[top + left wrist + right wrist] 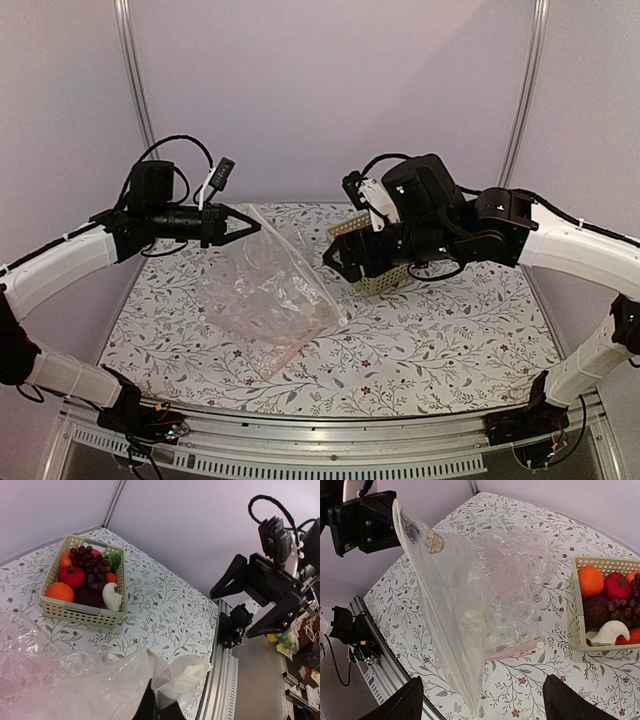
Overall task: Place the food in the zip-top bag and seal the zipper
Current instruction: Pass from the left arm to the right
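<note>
The dotted zip-top bag [268,297] hangs from my left gripper [252,226], which is shut on one upper corner; the rest sags onto the table. In the right wrist view the bag [485,600] is empty and its whitish zipper edge runs down from my left gripper. The left wrist view shows my fingers [150,705] pinching crumpled plastic [75,680]. The purple grapes [92,566] and the round red fruit [71,576] sit in a cream basket [75,611]. My right gripper [482,705] is open and empty, above the table between bag and basket [385,280].
The basket [580,625] also holds orange fruits [591,580], a dark red round item [594,611], a white piece [610,630] and something green. The table's metal front rail [220,680] runs along the near edge. Purple walls enclose the back and sides.
</note>
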`<action>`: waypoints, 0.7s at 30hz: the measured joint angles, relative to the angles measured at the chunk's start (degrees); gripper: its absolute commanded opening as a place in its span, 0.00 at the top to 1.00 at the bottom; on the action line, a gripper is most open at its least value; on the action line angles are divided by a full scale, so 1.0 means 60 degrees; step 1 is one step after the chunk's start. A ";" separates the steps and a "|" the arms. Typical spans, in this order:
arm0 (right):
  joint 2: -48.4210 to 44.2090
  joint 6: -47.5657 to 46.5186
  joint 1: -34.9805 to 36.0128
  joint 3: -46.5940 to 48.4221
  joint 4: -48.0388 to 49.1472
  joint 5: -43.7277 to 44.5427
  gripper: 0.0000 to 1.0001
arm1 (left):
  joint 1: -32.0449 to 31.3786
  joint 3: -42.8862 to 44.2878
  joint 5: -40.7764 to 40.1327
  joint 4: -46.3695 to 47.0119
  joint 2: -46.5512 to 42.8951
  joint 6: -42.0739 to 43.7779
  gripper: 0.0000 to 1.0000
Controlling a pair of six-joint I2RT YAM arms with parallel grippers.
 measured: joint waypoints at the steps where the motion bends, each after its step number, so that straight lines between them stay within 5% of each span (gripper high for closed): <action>1: 0.0087 -0.0069 0.0055 0.0091 -0.0135 0.0036 0.23 | -0.0036 0.0015 0.0007 -0.0029 0.0040 0.0033 1.00; 21: 0.1723 -0.0444 0.0488 0.1220 -0.0838 0.0321 0.57 | -0.0346 0.0211 0.0015 -0.0565 0.0328 0.0393 1.00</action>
